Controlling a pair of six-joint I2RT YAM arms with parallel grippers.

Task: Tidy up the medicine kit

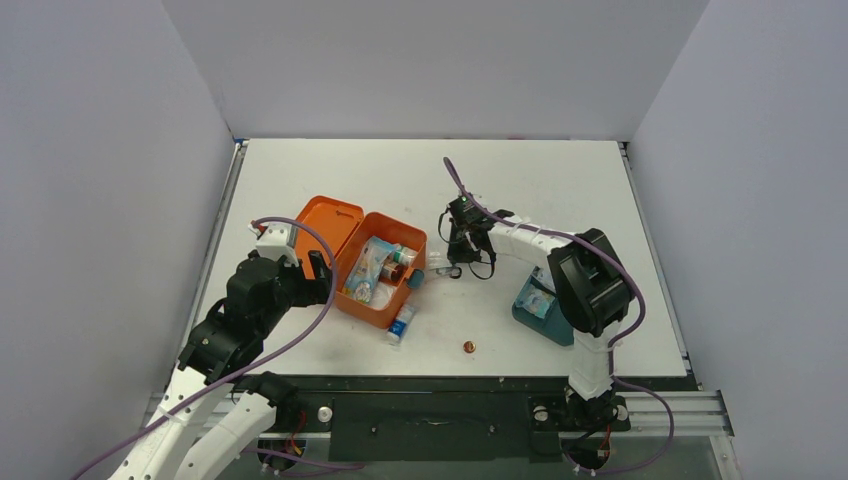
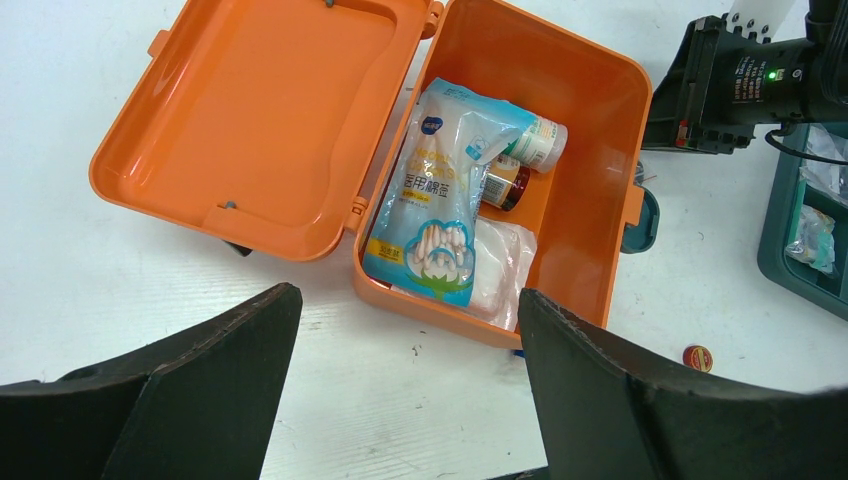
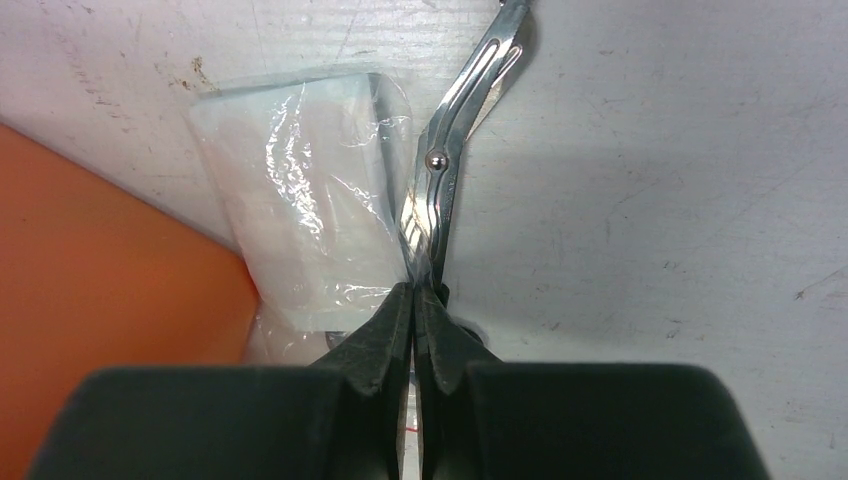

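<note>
The orange medicine kit (image 1: 347,300) lies open left of centre, its lid (image 1: 325,225) folded back. Inside it are a blue-white cotton swab bag (image 2: 440,190), a gauze pack (image 2: 500,265) and two small bottles (image 2: 535,145). My left gripper (image 2: 405,295) hovers open above the table just left of the kit (image 2: 590,130), with nothing between its fingers. My right gripper (image 3: 415,290) is low at the kit's right side, shut on metal scissors (image 3: 445,170) that lie beside a clear plastic pack (image 3: 300,220). The blades point away from the fingers.
A teal divided tray (image 1: 529,318) with small packets sits under the right arm's elbow. A small blue-white box (image 1: 400,325) lies against the kit's front corner. A small red cap (image 1: 468,347) rests near the table's front edge.
</note>
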